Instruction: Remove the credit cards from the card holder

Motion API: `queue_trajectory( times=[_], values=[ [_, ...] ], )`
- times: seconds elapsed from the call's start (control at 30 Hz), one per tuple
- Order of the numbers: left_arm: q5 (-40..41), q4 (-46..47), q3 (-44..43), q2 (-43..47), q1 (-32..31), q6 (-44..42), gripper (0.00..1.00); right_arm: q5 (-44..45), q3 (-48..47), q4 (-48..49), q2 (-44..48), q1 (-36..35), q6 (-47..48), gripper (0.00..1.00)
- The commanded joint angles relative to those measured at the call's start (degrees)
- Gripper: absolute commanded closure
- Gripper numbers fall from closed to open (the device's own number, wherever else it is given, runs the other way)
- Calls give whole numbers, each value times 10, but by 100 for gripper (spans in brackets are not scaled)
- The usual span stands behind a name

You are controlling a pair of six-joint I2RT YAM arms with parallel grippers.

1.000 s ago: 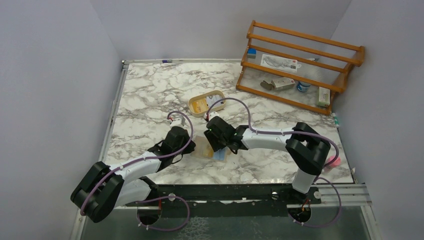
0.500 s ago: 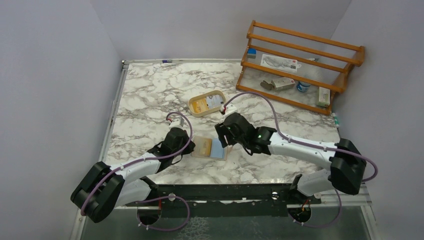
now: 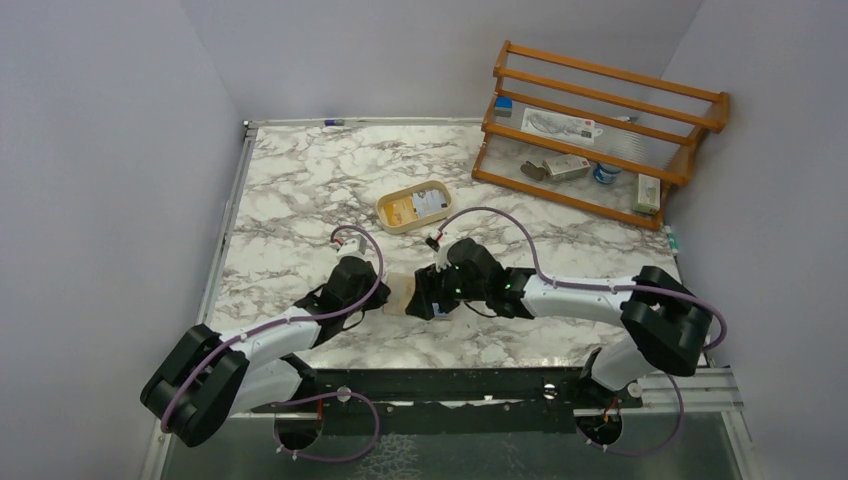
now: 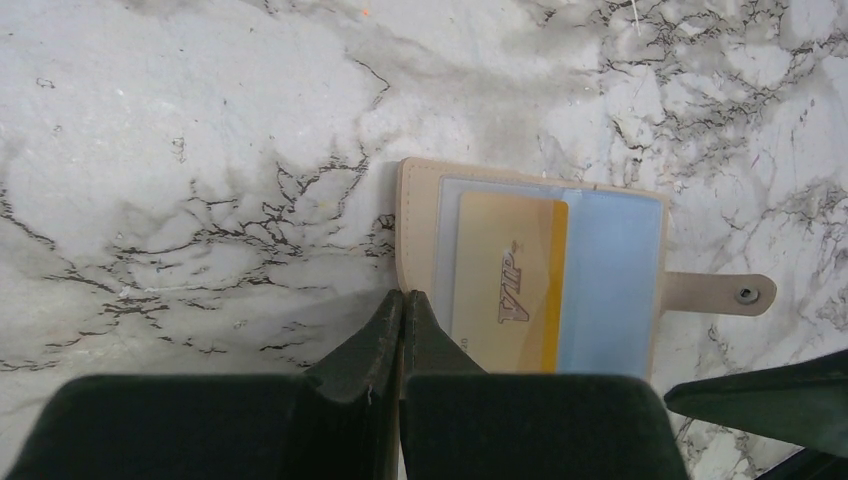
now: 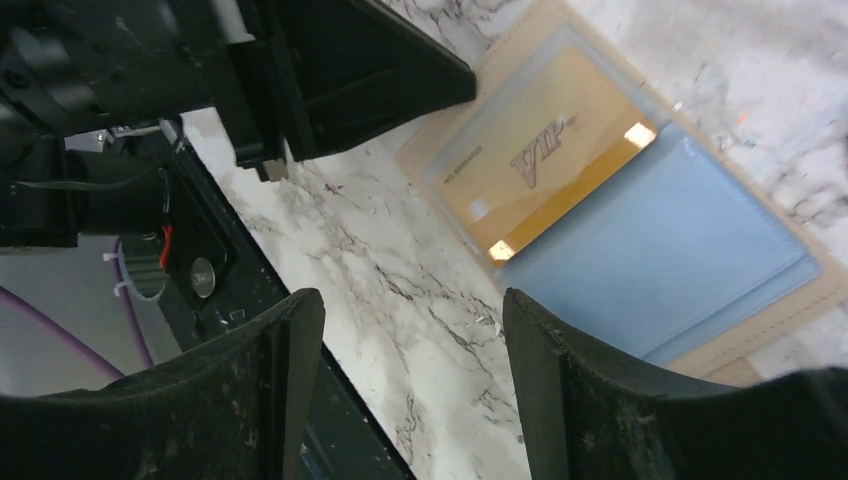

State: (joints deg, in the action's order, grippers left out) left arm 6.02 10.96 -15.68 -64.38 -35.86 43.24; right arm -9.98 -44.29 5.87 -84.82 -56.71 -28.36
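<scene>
1. Step in hand, judged from the layout: approaching for a card pull, with the holder's edge being gripped by the left gripper and no card drawn out so far.
2. Locating the card holder (image 3: pixel 398 292): lying opened flat on the marble table (image 3: pixel 300 190), just below the centre of the top view, between the two grippers, with its closing tab (image 4: pixel 722 293) pointing toward the right edge of the left wrist view.
3. Locating the credit cards (image 4: pixel 560 300): sitting side by side inside the clear pockets, the gold card (image 5: pixel 540 165) marked VIP toward the upper centre of the right wrist view, the light blue card (image 5: pixel 670 250) to its lower right.
4. Checking the left gripper (image 4: pixel 402 297): closing fully, clamping the holder's left edge at lower centre of the left wrist view; apparently pinning the leather down.
5. Checking the right gripper (image 5: pixel 410 320): standing wide, carrying nothing, hovering over bare marble just beside the holder's long edge, touching neither card.
6. Next move, as a judgement: shifting the wide fingers over a card's exposed edge, lowering, pinching, then sliding the card out along the pocket opening.
7. Watching for: the holder dragging along if not being pinned firmly.
</scene>
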Motion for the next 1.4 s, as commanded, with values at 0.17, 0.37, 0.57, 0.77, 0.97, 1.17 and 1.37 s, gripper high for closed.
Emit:
queue_trajectory(
  times=[0.17, 0.37, 0.57, 0.77, 0.97, 1.17, 1.37],
  values=[
    [2, 13, 13, 16, 2, 6, 100, -54, 60, 124, -67, 33, -150, 29],
    [1, 18, 18, 17, 2, 10, 100, -96, 83, 207, -101, 52, -192, 29],
    [-1, 21, 22, 19, 2, 11, 100, -148, 99, 298, -150, 70, -247, 30],
    [-8, 32, 28, 18, 2, 18, 100, -183, 104, 377, -194, 70, -291, 29],
    [-21, 44, 32, 16, 2, 27, 100, -200, 105, 454, -225, 70, -341, 30],
    [-25, 44, 38, 26, 1, 33, 100, -197, 94, 479, -227, 70, -372, 30],
    [-21, 39, 45, 38, 1, 35, 100, -180, 107, 497, -207, 70, -383, 30]
  ],
)
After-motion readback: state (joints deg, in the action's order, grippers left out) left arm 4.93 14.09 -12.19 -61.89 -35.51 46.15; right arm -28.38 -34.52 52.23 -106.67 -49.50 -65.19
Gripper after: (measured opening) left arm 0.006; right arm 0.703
